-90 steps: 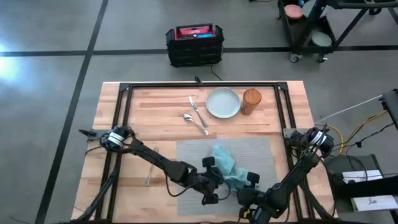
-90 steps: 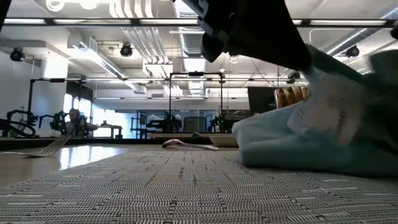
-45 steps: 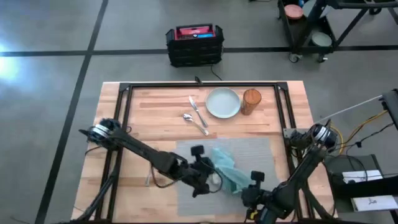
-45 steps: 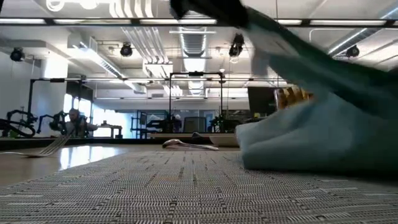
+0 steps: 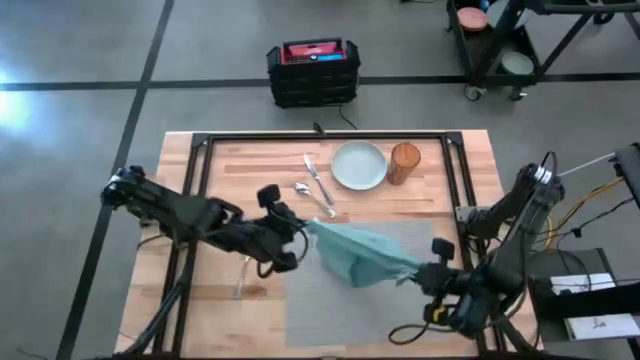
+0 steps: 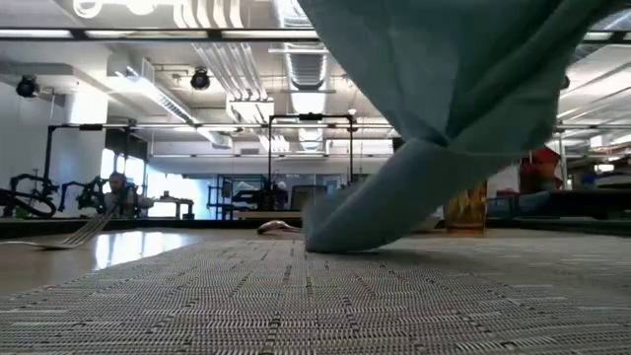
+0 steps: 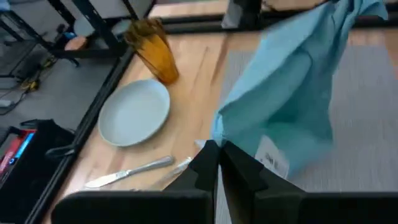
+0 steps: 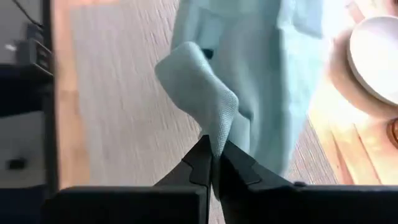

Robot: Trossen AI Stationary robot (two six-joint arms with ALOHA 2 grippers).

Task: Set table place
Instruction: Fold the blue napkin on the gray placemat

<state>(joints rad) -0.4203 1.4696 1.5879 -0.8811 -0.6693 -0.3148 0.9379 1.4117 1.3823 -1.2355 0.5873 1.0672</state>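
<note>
Stretching the napkin (image 5: 355,252) mid-frame above the placemat (image 5: 400,240), the left gripper (image 5: 300,228) and right gripper (image 5: 420,272) each have fingers clamped on an opposite corner, seemingly to unfold the cloth before laying it flat on the tabletop (image 5: 250,170).

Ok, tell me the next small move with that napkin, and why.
Probably pull it taut. The left gripper and right gripper each pinch a corner of the teal napkin, which hangs stretched above the grey placemat with a fold drooping onto it.
</note>
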